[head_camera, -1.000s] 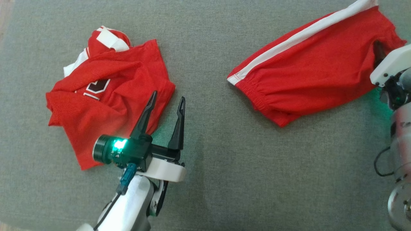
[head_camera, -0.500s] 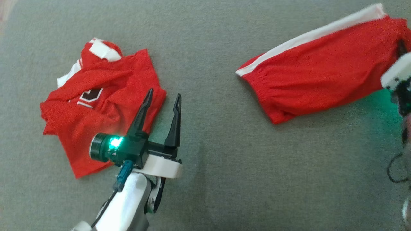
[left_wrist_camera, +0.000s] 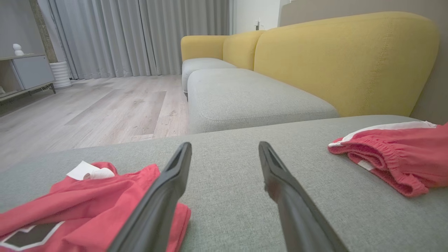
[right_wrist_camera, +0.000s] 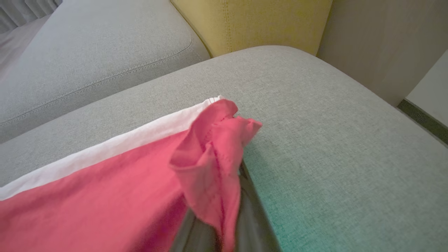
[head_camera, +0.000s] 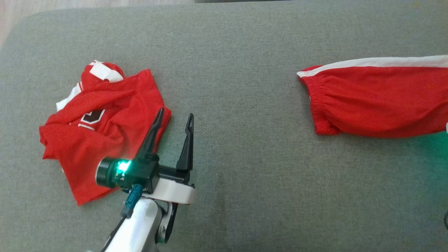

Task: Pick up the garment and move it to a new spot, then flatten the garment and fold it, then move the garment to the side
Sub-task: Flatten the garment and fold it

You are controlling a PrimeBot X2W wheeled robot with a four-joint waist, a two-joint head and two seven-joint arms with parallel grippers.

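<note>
Shorts [right_wrist_camera: 105, 182] hem pinched in right jaws, left jaws spread nr crumpled jersey [head_camera: 101, 129], grey sofa [head_camera: 238, 105].

shorts [head_camera: 378, 101]: matt red knit cloth; cushion [head_camera: 245, 105]: coarse grey woven fabric

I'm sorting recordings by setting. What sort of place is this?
Probably a home living room: a yellow-backed sofa with grey seat cushions, long grey curtains and a pale wood floor.
</note>
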